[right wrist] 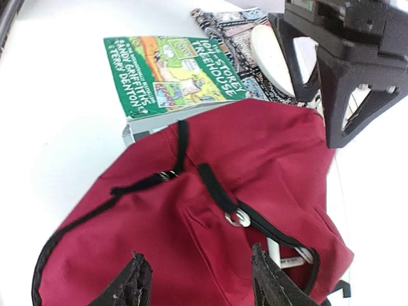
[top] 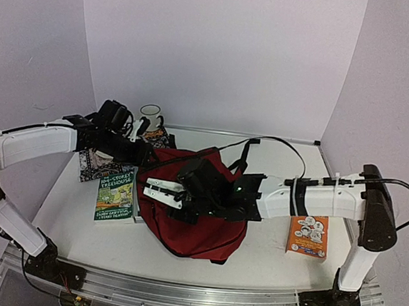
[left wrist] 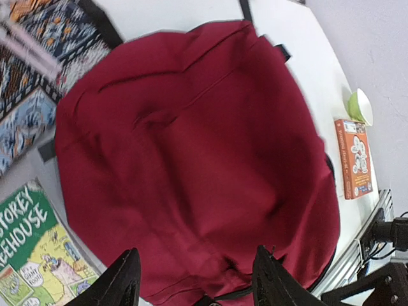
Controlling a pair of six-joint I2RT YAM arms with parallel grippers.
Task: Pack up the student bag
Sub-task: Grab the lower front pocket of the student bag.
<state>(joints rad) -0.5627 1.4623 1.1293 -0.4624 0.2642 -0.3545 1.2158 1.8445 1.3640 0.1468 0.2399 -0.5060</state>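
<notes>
The student bag, dark red with black straps, lies slumped in the middle of the table. My left gripper hangs open just over its red fabric, with nothing between the fingers; in the top view it sits at the bag's far left corner. My right gripper is also open and empty, hovering over the bag near a black strap with a metal ring. From above, the right gripper is over the bag's left side. A gap in the zipper edge shows something white inside.
A green paperback lies left of the bag, touching it. A patterned book and a white mug are behind it. An orange book lies at the right under the right arm. A green bowl sits past it.
</notes>
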